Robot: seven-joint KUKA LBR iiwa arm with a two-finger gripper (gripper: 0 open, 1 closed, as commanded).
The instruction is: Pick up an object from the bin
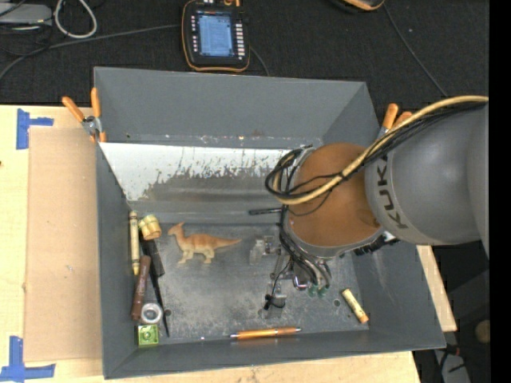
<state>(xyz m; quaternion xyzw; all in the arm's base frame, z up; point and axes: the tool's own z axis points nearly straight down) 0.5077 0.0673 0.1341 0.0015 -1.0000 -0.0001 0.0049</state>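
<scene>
Bin (239, 110): claw (276, 297) low over floor, just behind orange pencil (266, 334); apart or together, cannot tell.

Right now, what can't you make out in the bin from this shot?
Camera view, bin floor under the orange wrist cover: hidden by the arm.
Camera view, small green thing beside the pincer: partly covered, kind unclear.
Camera view, small grey thing right of the toy dinosaur: too small to identify.
Camera view, heap of mixed things by the left wall: overlapping, count unclear.
</scene>
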